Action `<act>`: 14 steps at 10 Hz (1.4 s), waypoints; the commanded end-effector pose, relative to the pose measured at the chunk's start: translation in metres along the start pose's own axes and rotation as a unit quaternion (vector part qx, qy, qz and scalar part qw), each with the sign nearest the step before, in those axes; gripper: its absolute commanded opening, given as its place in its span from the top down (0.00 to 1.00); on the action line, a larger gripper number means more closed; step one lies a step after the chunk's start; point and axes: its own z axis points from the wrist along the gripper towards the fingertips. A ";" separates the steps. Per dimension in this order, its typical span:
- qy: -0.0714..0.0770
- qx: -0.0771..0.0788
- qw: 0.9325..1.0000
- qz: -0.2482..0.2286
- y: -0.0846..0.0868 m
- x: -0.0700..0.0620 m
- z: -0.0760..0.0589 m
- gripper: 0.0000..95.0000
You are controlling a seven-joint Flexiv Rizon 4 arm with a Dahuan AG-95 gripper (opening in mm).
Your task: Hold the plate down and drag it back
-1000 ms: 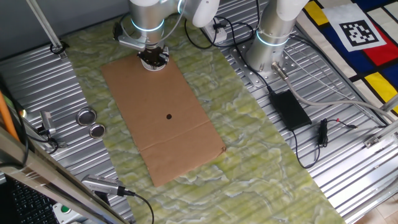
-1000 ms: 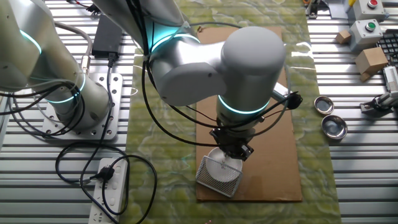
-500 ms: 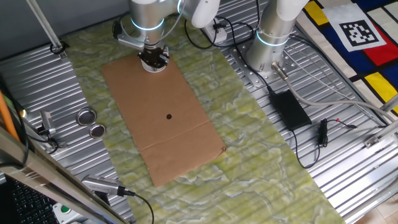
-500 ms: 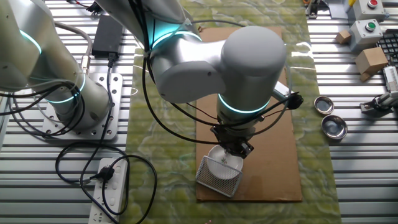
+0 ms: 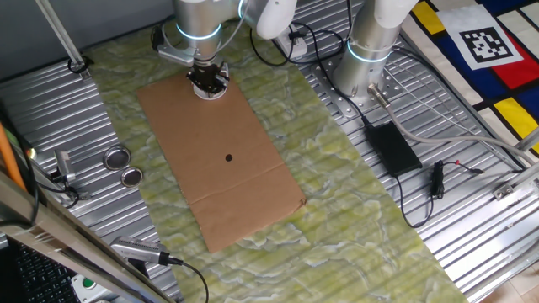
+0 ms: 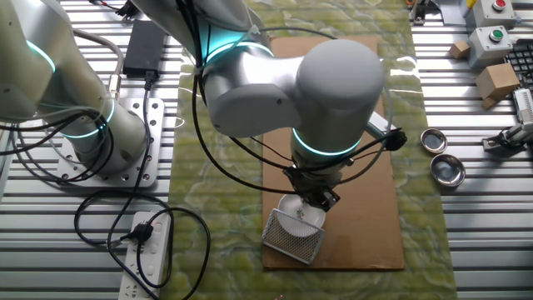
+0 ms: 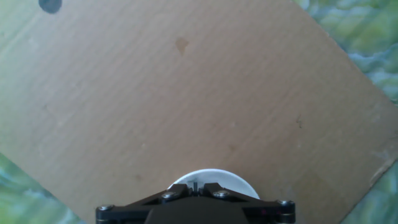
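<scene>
The small white plate (image 5: 211, 92) lies on the brown cardboard sheet (image 5: 219, 160), at the end nearest the arm's base. In the other fixed view the plate (image 6: 297, 219) sits near the cardboard's lower edge. My gripper (image 5: 207, 82) stands straight over it with its tip pressed just inside the plate's rim. In the hand view only the plate's far rim (image 7: 211, 175) shows beyond the gripper (image 7: 196, 185). The jaws are shut together and hold nothing between them.
A black dot (image 5: 229, 156) marks the cardboard's middle. Two silvery tins (image 5: 116, 157) (image 5: 131, 177) sit on the slatted table to the left. A grey mesh piece (image 6: 293, 240) lies beside the plate. Cables, a power strip (image 6: 148, 254) and a second arm's base (image 5: 364, 67) stand nearby.
My gripper and the plate under it have hardly moved. The jaws have stayed shut.
</scene>
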 end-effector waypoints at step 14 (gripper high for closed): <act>-0.023 -0.022 0.997 0.066 0.033 -0.034 -0.006 1.00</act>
